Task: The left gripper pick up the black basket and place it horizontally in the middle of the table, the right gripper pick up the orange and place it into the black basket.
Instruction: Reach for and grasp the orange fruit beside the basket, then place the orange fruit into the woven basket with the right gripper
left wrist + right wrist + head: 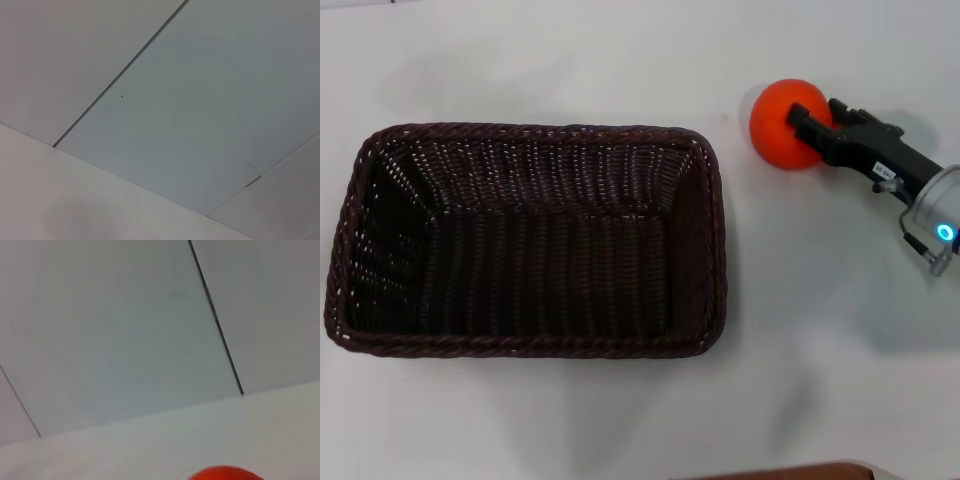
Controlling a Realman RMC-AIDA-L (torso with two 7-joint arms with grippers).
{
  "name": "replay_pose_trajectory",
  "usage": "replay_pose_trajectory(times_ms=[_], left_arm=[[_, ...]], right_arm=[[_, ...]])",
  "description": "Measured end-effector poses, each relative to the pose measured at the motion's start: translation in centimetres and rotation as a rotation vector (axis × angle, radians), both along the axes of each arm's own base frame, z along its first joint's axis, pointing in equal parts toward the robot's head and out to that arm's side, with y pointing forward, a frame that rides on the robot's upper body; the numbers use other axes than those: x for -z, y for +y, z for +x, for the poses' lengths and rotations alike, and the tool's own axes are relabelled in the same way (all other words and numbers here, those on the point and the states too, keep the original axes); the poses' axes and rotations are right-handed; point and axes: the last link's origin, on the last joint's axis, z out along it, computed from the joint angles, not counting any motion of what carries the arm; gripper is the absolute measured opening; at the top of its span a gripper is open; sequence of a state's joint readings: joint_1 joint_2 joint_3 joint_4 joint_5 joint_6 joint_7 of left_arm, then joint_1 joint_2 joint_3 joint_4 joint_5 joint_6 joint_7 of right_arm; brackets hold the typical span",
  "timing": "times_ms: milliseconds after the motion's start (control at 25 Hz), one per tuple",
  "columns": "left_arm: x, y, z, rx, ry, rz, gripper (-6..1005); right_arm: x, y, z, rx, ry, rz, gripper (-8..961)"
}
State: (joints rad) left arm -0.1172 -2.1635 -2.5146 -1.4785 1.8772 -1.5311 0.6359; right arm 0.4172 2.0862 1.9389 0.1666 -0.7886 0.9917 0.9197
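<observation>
The right claw (800, 127) is closing around the orange (782, 122) on the white bench (820, 330), well to the right of the black wicker basket (525, 240), which lies lengthwise mid-bench.

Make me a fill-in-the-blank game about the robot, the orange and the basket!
1. The right hand is touching the ____.
2. The black basket has ____ inside it.
3. The orange sits ____ the basket, on the white table.
4. The robot's ____ hand is not in sight.

Missing words: orange; nothing; outside; left
</observation>
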Motion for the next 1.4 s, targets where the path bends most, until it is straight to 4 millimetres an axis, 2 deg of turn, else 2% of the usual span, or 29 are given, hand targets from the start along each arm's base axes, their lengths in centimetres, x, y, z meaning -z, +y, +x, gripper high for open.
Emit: replay_pose_trajectory(times_ms=[400,600,920,1080,1240,1400], left_arm=[[0.2,0.3,0.1,0.006,-0.012,-0.006,782],[0.5,0.5,0.0,0.003,-0.025,-0.012,782],[0.6,0.6,-0.1,-0.001,-0.035,-0.014,781],[0.4,0.6,-0.2,0.002,-0.044,0.000,781],[0.4,0.5,-0.6,0.022,-0.064,0.029,781],[0.5,0.5,-1.4,0.048,-0.093,0.072,781]], right_arm=[[0.9,0.2,-0.9,-0.047,-0.018,-0.055,538],[0.7,0.0,-1.6,-0.092,0.012,-0.048,376],[-0.1,-0.2,-2.9,-0.174,0.076,-0.021,305],[-1.3,-0.3,-3.6,-0.229,0.117,0.010,272],[-3.0,-1.1,-5.9,-0.401,0.163,0.032,251],[-3.5,-1.8,-8.4,-0.571,0.192,-0.003,227]])
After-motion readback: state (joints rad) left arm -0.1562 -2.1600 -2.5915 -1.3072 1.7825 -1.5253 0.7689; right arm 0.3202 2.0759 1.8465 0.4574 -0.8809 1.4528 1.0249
